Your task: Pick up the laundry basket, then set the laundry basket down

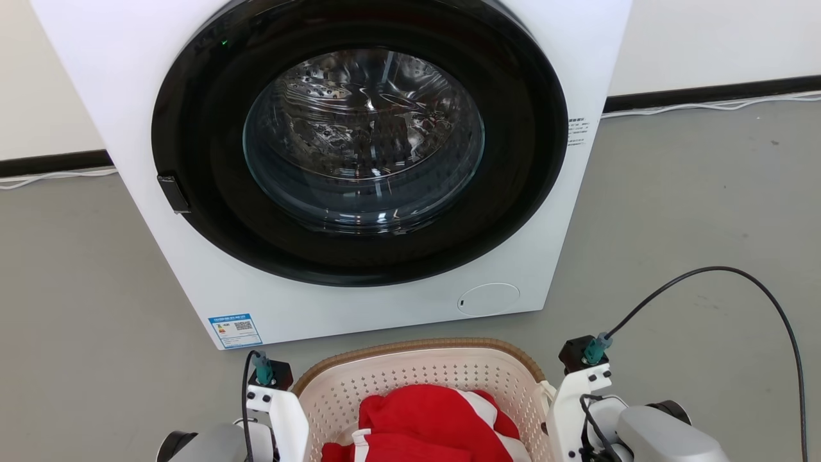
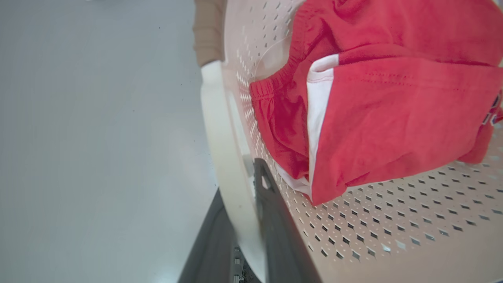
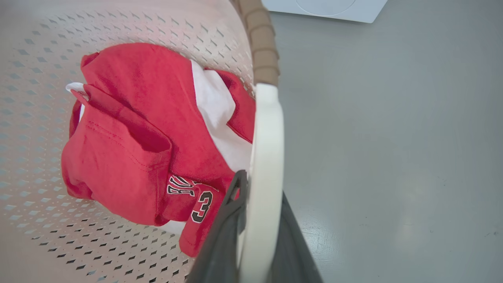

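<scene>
The cream-white perforated laundry basket [image 1: 417, 371] with its brown woven-look rim sits at the bottom centre of the head view, between my two wrists. My left gripper [image 2: 239, 181] is shut on the basket's white left loop handle [image 2: 220, 129], one dark finger inside the basket wall and one outside. My right gripper [image 3: 262, 188] is shut on the white right loop handle [image 3: 267, 125] in the same way. Whether the basket rests on the floor or hangs above it, I cannot tell.
Red and white clothes [image 1: 430, 417] lie in the basket. A white front-loading washer [image 1: 359, 160] with its round dark door shut stands close ahead on the grey floor [image 1: 673, 212]. A black cable [image 1: 737, 277] arcs off my right wrist. A white cord runs along the baseboard.
</scene>
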{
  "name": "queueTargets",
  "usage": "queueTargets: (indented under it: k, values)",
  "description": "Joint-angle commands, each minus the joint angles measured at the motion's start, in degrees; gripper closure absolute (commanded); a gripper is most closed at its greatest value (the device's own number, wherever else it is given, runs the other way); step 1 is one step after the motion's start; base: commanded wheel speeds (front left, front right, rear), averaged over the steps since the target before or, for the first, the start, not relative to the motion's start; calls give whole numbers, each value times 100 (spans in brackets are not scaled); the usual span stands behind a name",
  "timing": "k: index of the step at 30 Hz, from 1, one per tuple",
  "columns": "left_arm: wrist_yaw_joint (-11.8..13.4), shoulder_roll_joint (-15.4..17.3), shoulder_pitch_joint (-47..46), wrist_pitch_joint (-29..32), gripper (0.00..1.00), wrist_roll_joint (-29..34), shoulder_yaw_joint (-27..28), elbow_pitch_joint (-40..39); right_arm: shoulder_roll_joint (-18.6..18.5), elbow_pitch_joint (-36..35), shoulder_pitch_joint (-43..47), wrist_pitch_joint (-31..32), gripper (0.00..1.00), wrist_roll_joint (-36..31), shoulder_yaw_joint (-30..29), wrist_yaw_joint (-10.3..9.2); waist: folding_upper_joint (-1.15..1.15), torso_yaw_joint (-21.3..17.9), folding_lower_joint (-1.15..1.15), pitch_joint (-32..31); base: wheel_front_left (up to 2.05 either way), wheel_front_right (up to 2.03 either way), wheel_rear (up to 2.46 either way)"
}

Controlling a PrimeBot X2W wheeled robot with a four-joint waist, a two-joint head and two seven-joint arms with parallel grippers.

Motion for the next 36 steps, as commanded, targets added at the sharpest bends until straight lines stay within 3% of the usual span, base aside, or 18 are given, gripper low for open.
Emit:
queueTargets:
  k: [1,36]
  values:
    - [-35,157,-142,26,100,0,32,-48,61,-159,-91,-69,100,18,75,96,0,-2,0,6,0,0,0]
    - [-35,203,-217,189,100,-368,-288,58,60,-109,-200,-84,100,687,645,96,0,30,0,18,0,0,0]
